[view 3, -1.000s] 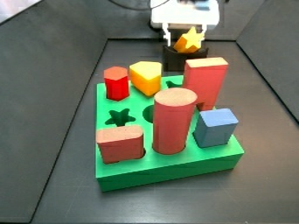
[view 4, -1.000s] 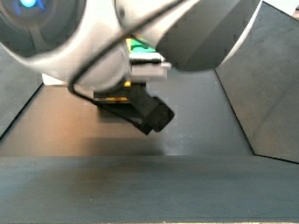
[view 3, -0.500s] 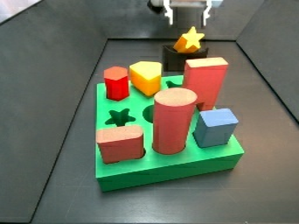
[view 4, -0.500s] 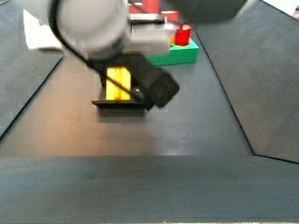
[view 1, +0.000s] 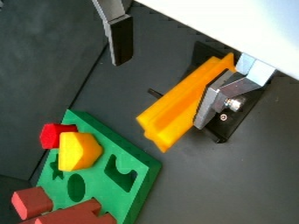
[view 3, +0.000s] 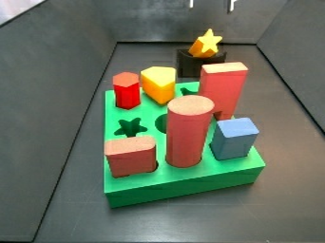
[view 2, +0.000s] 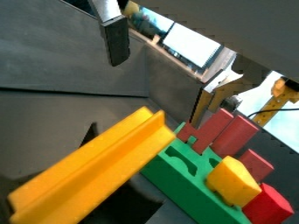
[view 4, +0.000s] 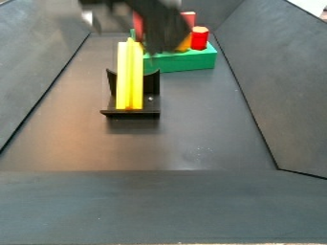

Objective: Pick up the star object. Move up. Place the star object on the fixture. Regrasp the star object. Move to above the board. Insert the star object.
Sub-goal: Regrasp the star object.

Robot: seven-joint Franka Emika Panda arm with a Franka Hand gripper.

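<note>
The star object is left resting on the fixture, released by the gripper, which hangs above it with fingers apart and empty. The board lies just beside, its star-shaped hole unfilled. Placement is judged done; regrasping, carrying and insertion remain.

Orange-yellow star object, black fixture, green board.
</note>
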